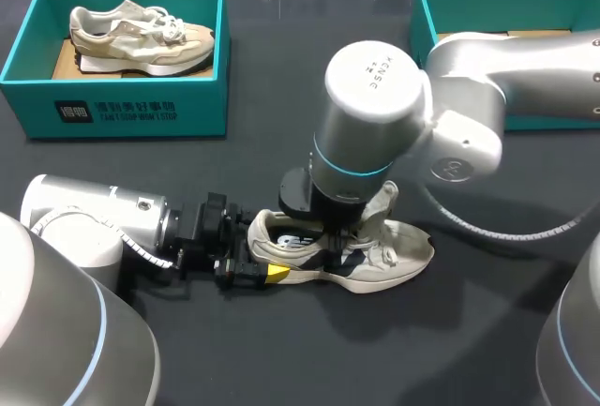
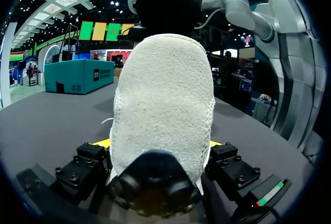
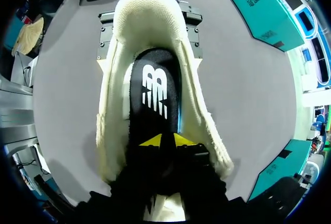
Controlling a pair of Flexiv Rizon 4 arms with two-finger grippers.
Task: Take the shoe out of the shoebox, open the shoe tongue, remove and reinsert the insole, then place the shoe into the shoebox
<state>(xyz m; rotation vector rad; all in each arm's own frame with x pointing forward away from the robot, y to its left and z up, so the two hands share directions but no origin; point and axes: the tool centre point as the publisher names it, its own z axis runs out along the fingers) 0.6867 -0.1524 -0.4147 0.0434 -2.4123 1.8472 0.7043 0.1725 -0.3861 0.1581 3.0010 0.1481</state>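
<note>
Upper left of head view: teal shoebox point(image 1: 117, 111) w/ a second shoe point(image 1: 141, 38) lying in it, toe to the right; front wall carries a logo & a line of print, not read out here.

Lower left: left arm comes in low along the worktop point(image 1: 281, 359); left pincer point(image 1: 251, 270) clamps the heel of the task shoe point(image 1: 384, 254) from both sides.

Centre: shoe is out of the box, upright on its sole; long axis runs left-right w/ a slight slant, heel left, toe right.

Key relation: right pincer point(image 1: 330, 237) hangs straight down into the shoe's mouth from above; right arm enters from the right & is the nearer one to the insole point(image 3: 155, 87). In right wrist view its tips sit nearly together w/ the insole's fore part between them; I judge that a pinch. Insole runs along the shoe's axis, white logo mark on black.

Small lettering on the right arm's joint cap.

Upper right: another teal box point(image 1: 441, 12), contents hidden.
</note>
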